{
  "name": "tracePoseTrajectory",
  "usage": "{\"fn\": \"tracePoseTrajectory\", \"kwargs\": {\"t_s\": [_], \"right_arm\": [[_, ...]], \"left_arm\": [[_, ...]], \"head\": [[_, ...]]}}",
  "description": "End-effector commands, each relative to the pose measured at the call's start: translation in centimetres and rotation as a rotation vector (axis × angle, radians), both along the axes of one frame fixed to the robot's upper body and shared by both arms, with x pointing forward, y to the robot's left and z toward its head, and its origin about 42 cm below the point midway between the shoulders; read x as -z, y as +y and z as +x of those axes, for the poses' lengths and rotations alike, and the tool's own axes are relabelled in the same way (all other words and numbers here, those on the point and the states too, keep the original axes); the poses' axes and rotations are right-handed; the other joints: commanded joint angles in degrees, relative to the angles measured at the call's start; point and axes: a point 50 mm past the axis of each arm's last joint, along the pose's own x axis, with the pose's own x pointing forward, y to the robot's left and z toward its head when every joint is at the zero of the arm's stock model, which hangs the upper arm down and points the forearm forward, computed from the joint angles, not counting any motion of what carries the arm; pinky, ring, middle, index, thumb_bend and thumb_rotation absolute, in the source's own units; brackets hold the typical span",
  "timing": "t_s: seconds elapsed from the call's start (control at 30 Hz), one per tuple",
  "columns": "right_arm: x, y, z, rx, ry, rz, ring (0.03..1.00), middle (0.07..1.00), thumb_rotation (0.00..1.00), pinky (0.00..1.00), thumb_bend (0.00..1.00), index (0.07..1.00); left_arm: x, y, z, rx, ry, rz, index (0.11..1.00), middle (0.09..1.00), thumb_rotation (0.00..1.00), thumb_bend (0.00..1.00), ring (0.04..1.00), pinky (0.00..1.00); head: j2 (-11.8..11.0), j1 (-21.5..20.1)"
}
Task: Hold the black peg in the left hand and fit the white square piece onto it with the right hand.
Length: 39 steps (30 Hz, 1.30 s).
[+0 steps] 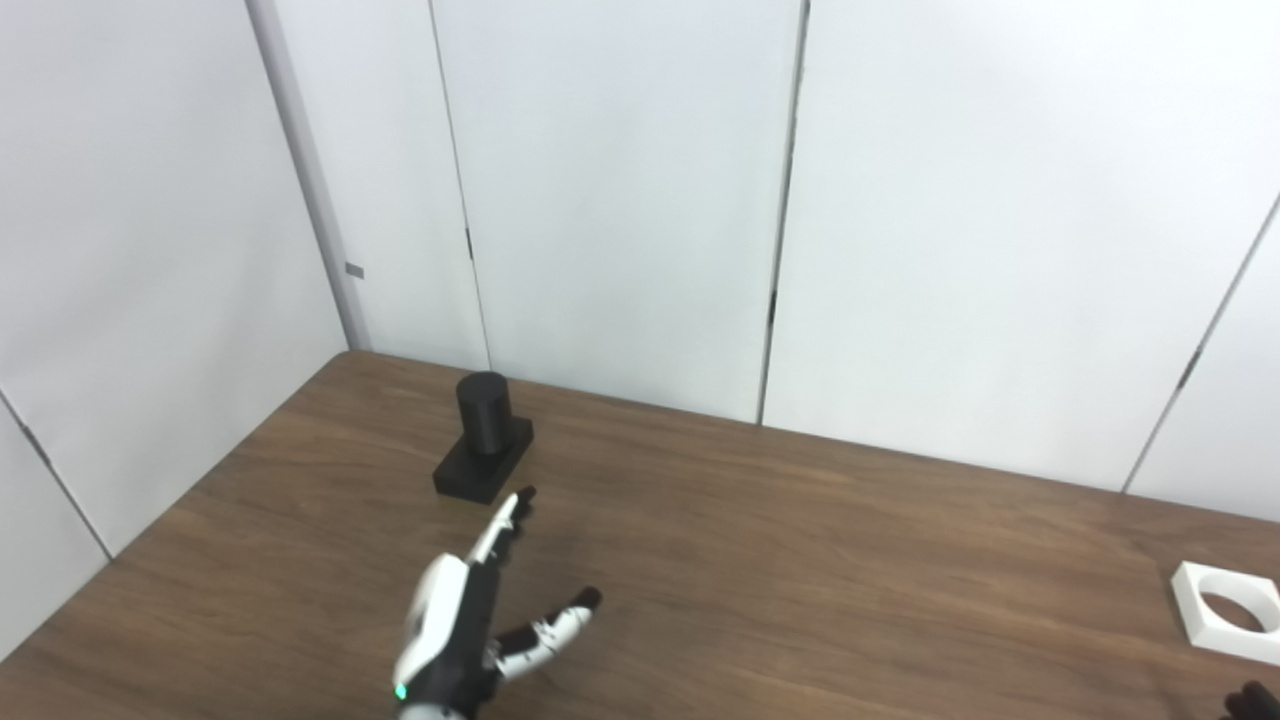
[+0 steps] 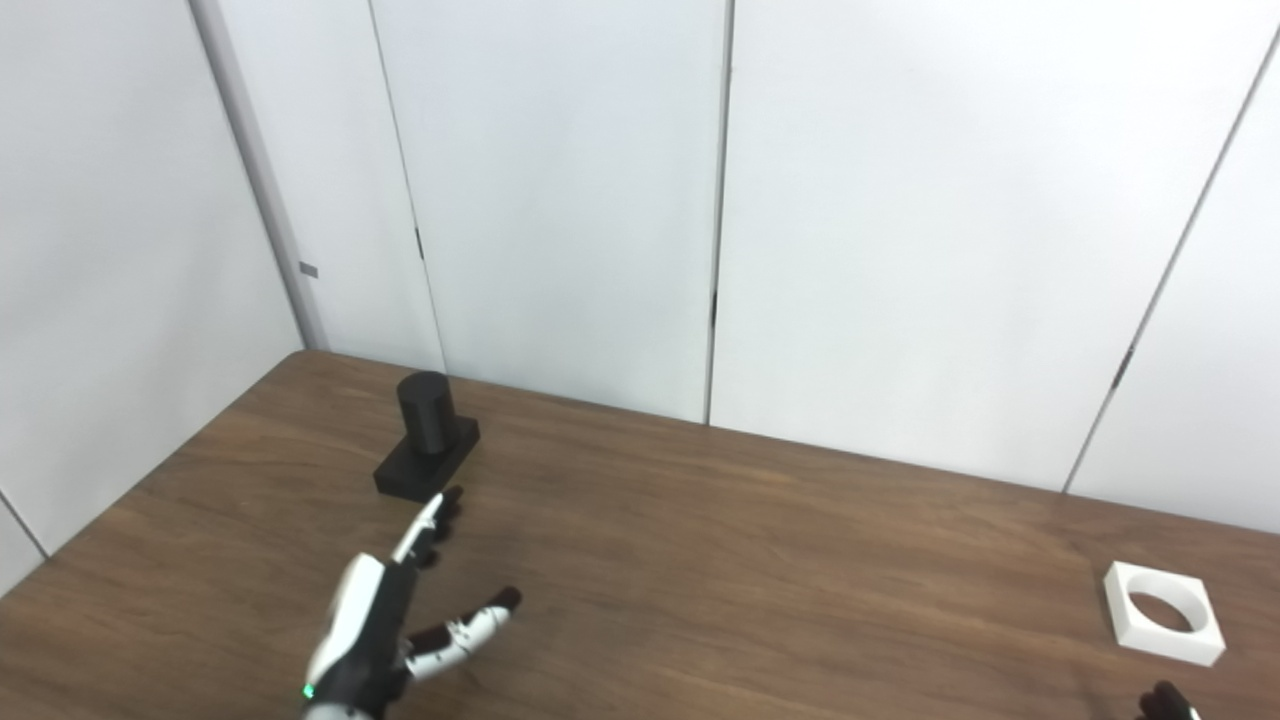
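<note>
Left robot hand [image 1: 455,625]: white shell, black underside, black-tipped fingers; small green light at wrist.

Left hand [image 1: 455,625] open, fingers spread; right hand [image 2: 1168,703] barely visible, state unclear.

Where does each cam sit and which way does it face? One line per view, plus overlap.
Left eye view: on the head, looking down and forward over the table toward white wall panels; shows the open left hand and only fingertips of the right hand at the bottom corner.
Right eye view: beside it, slightly to the right, same direction; same body parts show.
Shared: black peg standing far left, white square piece lying flat at right, both untouched.
</note>
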Motion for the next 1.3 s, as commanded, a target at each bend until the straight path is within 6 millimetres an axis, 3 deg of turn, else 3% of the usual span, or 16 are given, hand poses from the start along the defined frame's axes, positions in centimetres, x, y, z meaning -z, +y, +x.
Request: {"fn": "tracePoseTrajectory", "kwargs": {"t_s": [0.0, 0.17, 0.27, 0.4, 0.8, 1.0, 1.27], "right_arm": [[0.3, 0.3, 0.1, -0.005, -0.023, 0.01, 0.961, 0.948, 0.93, 0.87, 0.76, 0.944], [0.3, 0.3, 0.1, -0.01, -0.031, 0.015, 0.957, 0.937, 0.93, 0.87, 0.74, 0.936], [0.3, 0.3, 0.0, -0.023, -0.032, 0.0, 0.955, 0.939, 0.92, 0.88, 0.71, 0.946], [0.3, 0.3, -0.1, -0.025, -0.028, -0.015, 0.948, 0.936, 0.89, 0.89, 0.68, 0.946], [0.1, 0.6, -0.5, -0.01, -0.026, 0.012, 0.967, 0.939, 0.85, 0.97, 0.59, 0.95], [0.1, 0.7, -0.5, -0.008, -0.02, 0.006, 0.952, 0.933, 0.86, 0.93, 0.6, 0.95], [0.1, 0.7, -0.5, -0.024, -0.035, 0.023, 0.965, 0.943, 0.88, 0.98, 0.59, 0.965]], "left_arm": [[-2.5, 0.5, 1.3, -0.034, -0.088, 0.147, 0.945, 0.953, 0.42, 0.72, 0.909, 0.79], [-2.8, 1.6, 2.8, -0.107, -0.018, 0.366, 0.951, 0.953, 0.64, 0.81, 0.984, 0.97], [-2.9, 2.4, 3.7, -0.115, 0.113, 0.452, 0.995, 0.995, 0.83, 0.84, 0.999, 1.0], [-3.1, 3.4, 4.9, -0.143, 0.208, 0.512, 1.0, 1.0, 0.94, 0.88, 1.0, 1.0], [-2.5, 5.7, 9.0, -0.22, 0.274, 0.501, 1.0, 1.0, 0.95, 0.91, 1.0, 1.0], [-2.8, 6.6, 10.5, -0.241, 0.294, 0.498, 1.0, 1.0, 0.96, 0.89, 1.0, 1.0], [-2.3, 7.2, 12.2, -0.273, 0.323, 0.536, 1.0, 1.0, 0.97, 0.89, 1.0, 1.0]], "head": [[0.06, 0.21], [-0.04, 0.0], [0.1, -0.24], [0.29, -0.77], [0.47, -1.08], [0.52, -0.91], [0.68, -0.71]]}}
